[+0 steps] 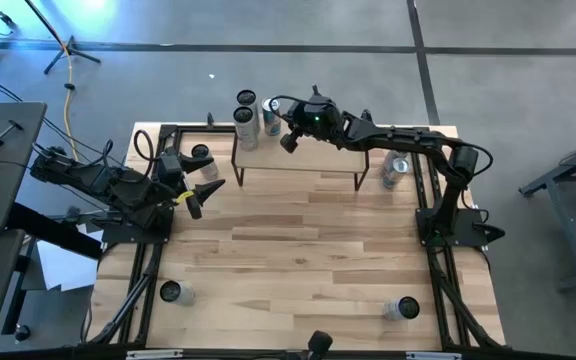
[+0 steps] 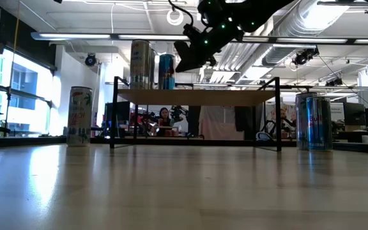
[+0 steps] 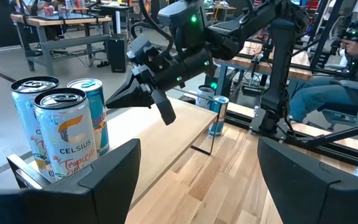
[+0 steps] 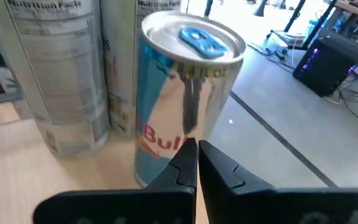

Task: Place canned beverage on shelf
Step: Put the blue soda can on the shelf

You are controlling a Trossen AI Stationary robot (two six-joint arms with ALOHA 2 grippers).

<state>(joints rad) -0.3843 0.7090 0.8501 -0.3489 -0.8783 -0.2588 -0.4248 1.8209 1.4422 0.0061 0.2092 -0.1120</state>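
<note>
High view: right gripper (image 1: pixel 290 140), fingers pressed together and empty, hangs over the shelf (image 1: pixel 308 158) at 12 o'clock, near the placed Red Bull can (image 4: pixel 185 93). I judge the placing done; next, withdraw without knocking it.

Person (image 3: pixel 337 93) seated beyond table (image 1: pixel 308 260)

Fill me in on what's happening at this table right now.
The right gripper hangs shut just above the shelf, holding nothing, right beside a Red Bull can that stands upright at the shelf's end with two Celsius cans. The left gripper waits open over the table near another can. Four more cans stand on the table, two beside the shelf's other end.
</note>
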